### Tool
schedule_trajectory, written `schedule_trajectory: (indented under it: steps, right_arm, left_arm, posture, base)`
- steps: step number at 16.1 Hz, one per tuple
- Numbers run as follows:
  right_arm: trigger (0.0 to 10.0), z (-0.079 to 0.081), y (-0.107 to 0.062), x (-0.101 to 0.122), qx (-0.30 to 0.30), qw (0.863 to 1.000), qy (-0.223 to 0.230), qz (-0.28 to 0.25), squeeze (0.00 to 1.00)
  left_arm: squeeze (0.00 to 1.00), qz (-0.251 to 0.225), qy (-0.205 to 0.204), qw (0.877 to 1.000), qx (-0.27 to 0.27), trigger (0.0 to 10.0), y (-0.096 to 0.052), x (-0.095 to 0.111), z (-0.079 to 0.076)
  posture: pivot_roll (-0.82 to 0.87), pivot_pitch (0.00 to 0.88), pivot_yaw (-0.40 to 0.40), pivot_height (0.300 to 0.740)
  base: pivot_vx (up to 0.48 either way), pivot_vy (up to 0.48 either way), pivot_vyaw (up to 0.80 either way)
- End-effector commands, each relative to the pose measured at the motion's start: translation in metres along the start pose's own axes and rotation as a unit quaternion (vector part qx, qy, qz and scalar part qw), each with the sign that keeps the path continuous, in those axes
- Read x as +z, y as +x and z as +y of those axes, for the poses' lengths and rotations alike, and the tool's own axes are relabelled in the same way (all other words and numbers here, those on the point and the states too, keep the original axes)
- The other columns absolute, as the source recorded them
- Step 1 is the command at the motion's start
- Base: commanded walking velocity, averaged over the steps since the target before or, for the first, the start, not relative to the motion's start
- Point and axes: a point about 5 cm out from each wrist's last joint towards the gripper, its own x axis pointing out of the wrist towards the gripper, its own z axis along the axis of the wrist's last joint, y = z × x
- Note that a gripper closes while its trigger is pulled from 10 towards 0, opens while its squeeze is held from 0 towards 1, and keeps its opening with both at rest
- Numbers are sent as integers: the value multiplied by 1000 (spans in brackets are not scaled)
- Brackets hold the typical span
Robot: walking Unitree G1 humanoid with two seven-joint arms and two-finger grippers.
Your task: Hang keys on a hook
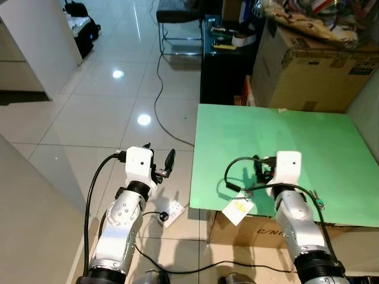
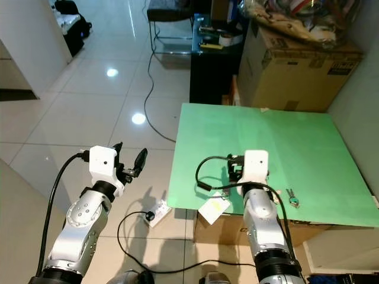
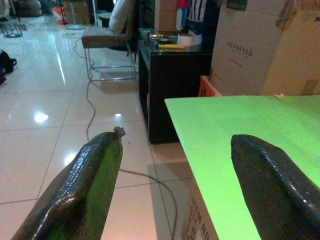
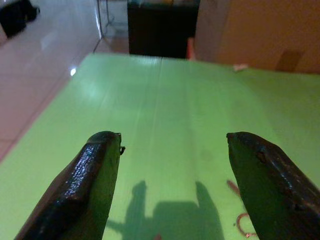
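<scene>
**Keys flat on green worktop, both claws released**

Left to right across the head views: glossy pale floor tiles [image 1: 106,118] with lamp glare, crossed by one black cable [image 1: 159,89] trailing toward a metal-legged chair [image 1: 177,15] at the far end. Lower down, one white power strip [image 2: 155,212] on the tiles. Left claw [image 1: 160,160] raised over the floor just beside the worktop's near left corner, two black ribbed fingers [image 3: 87,182] spread apart, nothing between them.

Next, one square worktop [image 2: 278,148], matte green, smooth, seated on a cardboard box. Right claw [image 2: 235,167] low over its near part, fingers [image 4: 92,177] parted and empty, shadow thrown on the green surface; one white tag [image 2: 214,206] lying on the worktop's front edge, sticking out over it.

Keys [image 2: 291,197]: one small bunch, thin and metallic with a greenish tint, lying flat on the worktop near its front edge, just right of the right arm, touching neither claw. Count of separate keys too small to tell.

Behind the worktop, one dark cabinet [image 1: 222,65] and one large brown cardboard carton [image 1: 311,68], cloth heaped on top.
</scene>
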Motion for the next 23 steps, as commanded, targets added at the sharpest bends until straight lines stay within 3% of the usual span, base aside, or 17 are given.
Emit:
schedule_trajectory:
  steps: [1,9,15,22,23]
  right_arm:
    - [10000,1,1,0,1,1000,-2,0,0]
    - [10000,0,1,-3,2,1000,-6,3,0]
    - [10000,-3,-2,-2,-8,1000,-13,-11,0]
    - [10000,-3,-13,8,-10,997,-57,-50,0]
    - [10000,-4,-15,16,-14,994,-77,-77,0]
  left_arm:
    - [0,-1,1,1000,-6,10000,-2,2,-1]
    - [0,-1,-3,1000,-9,10000,-3,1,-5]
    - [0,-1,2,1000,-22,10000,-1,0,-9]
    - [0,-1,1,1000,-28,10000,3,-2,-10]
    - [0,-1,1,1000,-28,10000,3,-2,-12]
  posture:
    - [-197,106,28,740]
    - [-202,109,22,707]
    - [-206,99,24,660]
    - [-225,99,23,597]
    - [-229,104,24,588]
  base:
    - [0,0,494]
    - [0,0,471]
    - [0,0,208]
    - [0,0,0]
    - [0,0,0]
